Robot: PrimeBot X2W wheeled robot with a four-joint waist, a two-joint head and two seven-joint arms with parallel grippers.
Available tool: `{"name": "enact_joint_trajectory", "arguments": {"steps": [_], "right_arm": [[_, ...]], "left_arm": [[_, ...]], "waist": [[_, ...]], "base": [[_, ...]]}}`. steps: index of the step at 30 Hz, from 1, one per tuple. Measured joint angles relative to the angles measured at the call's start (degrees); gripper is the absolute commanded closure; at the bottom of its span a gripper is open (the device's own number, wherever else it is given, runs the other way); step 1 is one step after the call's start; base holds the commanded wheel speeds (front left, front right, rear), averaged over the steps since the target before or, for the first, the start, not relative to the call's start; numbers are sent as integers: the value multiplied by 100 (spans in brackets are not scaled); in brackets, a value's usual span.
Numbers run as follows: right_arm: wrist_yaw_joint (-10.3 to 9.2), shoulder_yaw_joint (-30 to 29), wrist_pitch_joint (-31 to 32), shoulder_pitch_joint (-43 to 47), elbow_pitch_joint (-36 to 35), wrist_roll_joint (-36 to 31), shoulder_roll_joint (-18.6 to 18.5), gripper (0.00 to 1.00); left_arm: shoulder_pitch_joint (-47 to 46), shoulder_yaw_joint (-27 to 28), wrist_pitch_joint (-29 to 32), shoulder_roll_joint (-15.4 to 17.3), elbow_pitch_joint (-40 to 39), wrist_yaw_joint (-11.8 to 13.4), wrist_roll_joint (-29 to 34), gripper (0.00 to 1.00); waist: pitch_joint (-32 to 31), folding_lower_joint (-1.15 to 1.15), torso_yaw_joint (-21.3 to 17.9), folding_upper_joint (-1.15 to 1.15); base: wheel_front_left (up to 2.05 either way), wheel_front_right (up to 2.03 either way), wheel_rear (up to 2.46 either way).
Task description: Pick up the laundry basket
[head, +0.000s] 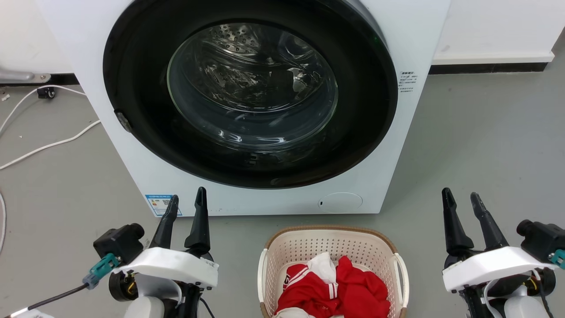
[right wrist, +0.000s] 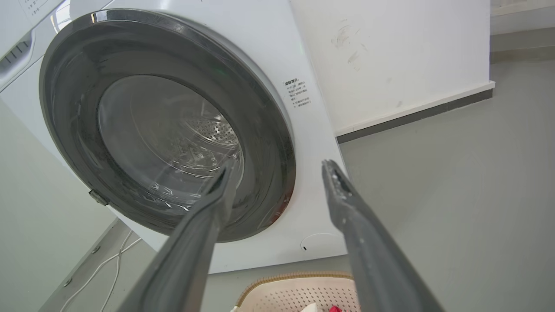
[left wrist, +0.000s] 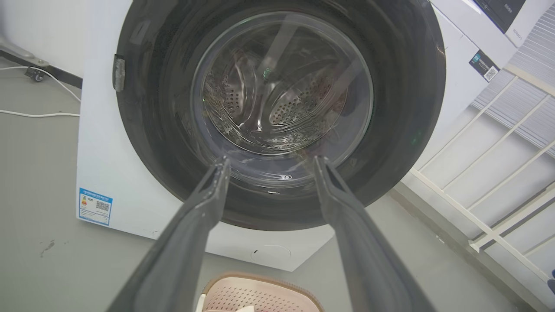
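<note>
A cream-white perforated plastic laundry basket with a brown woven-look rim, holding red clothes, sits just before the white front-loading washing machine. The left gripper and right gripper flank it, jaws apart and empty.

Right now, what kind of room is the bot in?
Most likely a laundry area or utility room: a front-loading washing machine stands on a bare grey floor, with a laundry basket holding red clothes in front of it.
</note>
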Motion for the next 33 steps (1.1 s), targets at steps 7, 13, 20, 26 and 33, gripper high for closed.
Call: {"name": "enact_joint_trajectory", "arguments": {"steps": [7, 13, 20, 26, 33], "right_arm": [[0, -37, 98, 8, 78, -545, 23, 0], [0, -60, 158, 11, 113, -971, 37, 0], [0, -56, 202, 25, 130, -1357, 43, 0], [1, -56, 210, 27, 143, -1648, 44, 0], [1, -54, 226, 27, 146, -1970, 44, 0]], "left_arm": [[-17, -76, -116, 3, 59, 53, 514, 0], [-16, -134, -200, 15, 153, 123, 911, 0], [-17, -191, -293, 21, 258, 186, 1307, 0], [-23, -253, -376, 34, 308, 223, 1635, 0], [-49, -327, -450, 40, 359, 257, 1963, 0]], "waist": [[-22, 0, 0, 0], [-34, 0, 7, 0], [-32, 0, 16, 0], [-28, 0, 20, 0], [-29, 0, 18, 0]], "base": [[0, 0, 0], [0, 0, 0], [0, 0, 0], [0, 0, 0], [0, 0, 0]]}}
